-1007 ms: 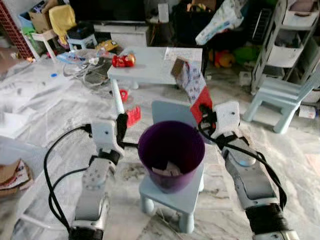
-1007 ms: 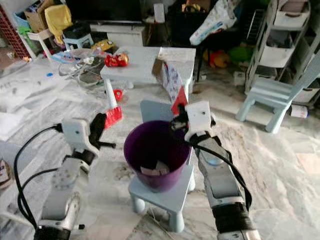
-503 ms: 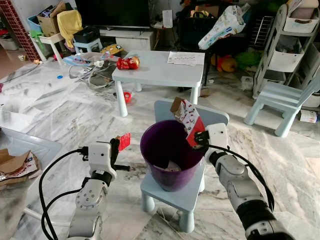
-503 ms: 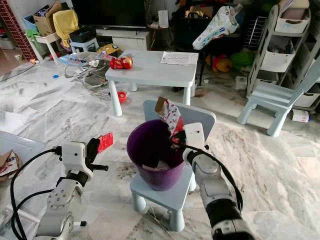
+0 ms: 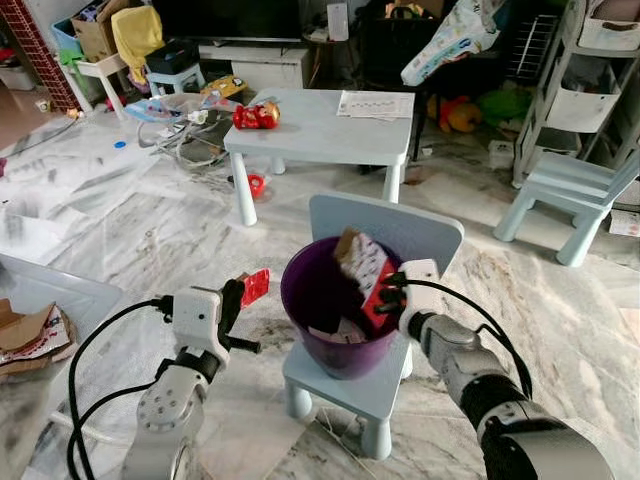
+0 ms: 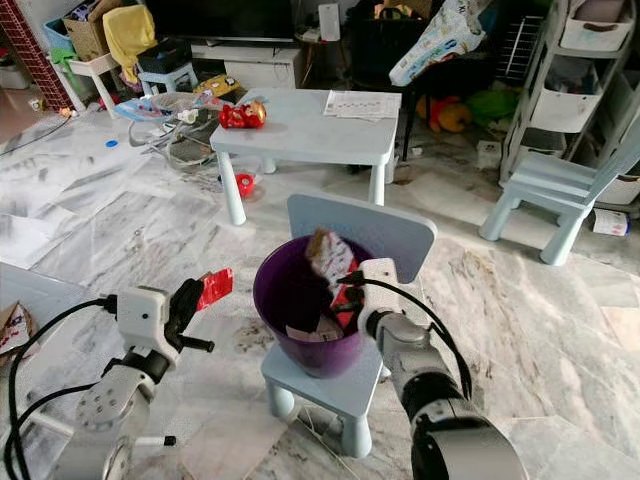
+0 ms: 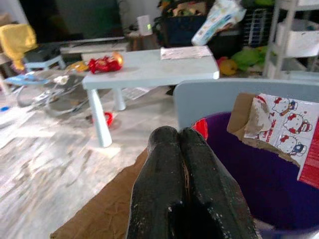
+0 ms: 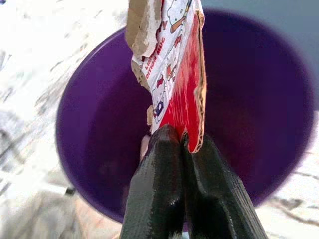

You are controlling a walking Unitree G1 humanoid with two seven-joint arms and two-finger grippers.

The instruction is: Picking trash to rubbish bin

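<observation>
Two pieces of trash are in hand. Nearest, the left gripper (image 5: 238, 297) has its fingers (image 7: 164, 164) pressed together on a small red scrap (image 5: 255, 285), held just beside the purple bin (image 5: 345, 305) on its left. The right gripper (image 8: 180, 144) is clamped on the lower edge of a torn cardboard packet (image 5: 362, 265) — red and white with cartoon print outside, brown where it is ripped — and holds it over the bin's right rim, its lower half already inside.

By its look the packet is light and thin, stiff enough to stand up from an edge pinch yet easy to crease; that edge seems the sensible hold. Paper scraps (image 5: 335, 332) lie at the bottom. The bin sits on a pale blue chair (image 5: 385, 225); farther off stands a small table (image 5: 330, 125).
</observation>
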